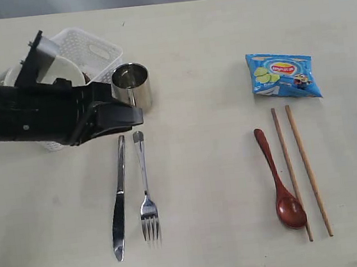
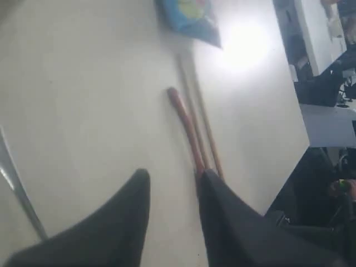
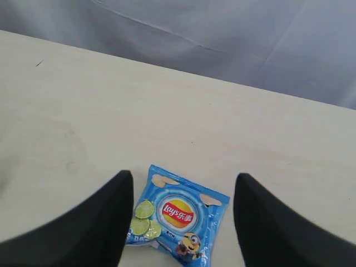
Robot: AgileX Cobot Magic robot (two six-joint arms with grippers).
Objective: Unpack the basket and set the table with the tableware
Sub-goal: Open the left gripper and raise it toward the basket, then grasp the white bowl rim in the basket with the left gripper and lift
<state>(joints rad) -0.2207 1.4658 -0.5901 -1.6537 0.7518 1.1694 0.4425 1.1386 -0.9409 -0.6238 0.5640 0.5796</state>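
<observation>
I am looking down on a pale cream surface [image 1: 193, 35] with the table setting well along, by my judgement.

Laid out already:
- A steel knife [image 1: 117, 205] and fork [image 1: 146, 198] lie side by side, near each other but apart, left of the middle.
- A shiny steel cup [image 1: 131, 84] stands upright above them, just beside the basket.
- On the right, a red-brown wooden spoon [image 1: 279, 183] lies just beside two wooden chopsticks [image 1: 291, 172].
- Above those lies a blue snack packet [image 1: 283, 74], which is not tableware.

The white perforated basket [image 1: 95, 53] sits at the upper left, partly hidden under the black left arm. A cream bowl [image 1: 61, 68] appears to rest inside it, at its left end. The arm covers too much for me to say whether it sits flat. I cannot make out a small plate with any certainty, and the basket's uncovered end looks bare. So I judge the bowl, and whatever the arm hides, are what is left to unpack.

The left gripper [image 1: 133, 116] reaches out level above the surface, near the cup and above the knife and fork handles. In its wrist view the fingers [image 2: 133, 194] stand partly apart with the spoon and chopsticks on the surface beyond them, holding nothing.

The right gripper [image 3: 183, 183] is mostly out of the overhead view. Its wrist view shows its fingers [image 3: 119, 194] spread wide and empty, with the snack packet on the surface beneath the gap.
</observation>
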